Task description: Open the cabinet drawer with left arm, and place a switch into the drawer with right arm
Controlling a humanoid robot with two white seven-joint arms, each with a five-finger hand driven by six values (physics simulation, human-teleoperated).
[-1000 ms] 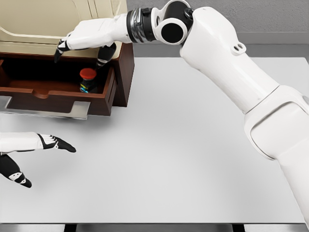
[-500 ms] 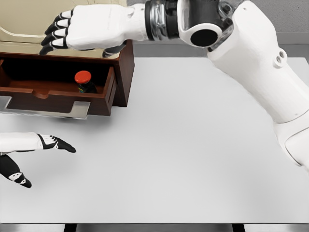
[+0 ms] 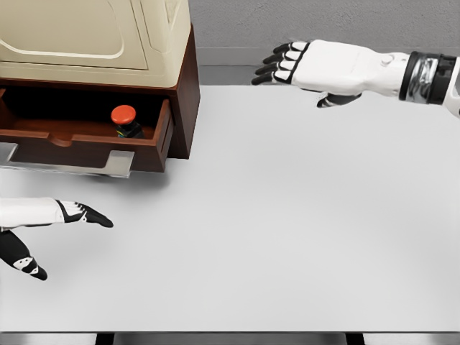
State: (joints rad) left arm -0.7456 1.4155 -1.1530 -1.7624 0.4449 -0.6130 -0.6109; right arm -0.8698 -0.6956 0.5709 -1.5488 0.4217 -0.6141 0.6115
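Note:
The cabinet stands at the back left, cream above and brown below, with its drawer pulled out. Inside the drawer's right end sits the switch, a dark body with a red button on top. My right hand hovers open over the table's far edge, well right of the cabinet, fingers extended and holding nothing. My left hand rests low at the left edge, in front of the drawer, fingers spread and empty.
The white table stretches across the view. A metal handle plate juts from the drawer's front. A grey wall runs behind the table.
My right hand has let go of the switch in the drawer, lifted, and swung far right away from the cabinet. The left hand has not moved.

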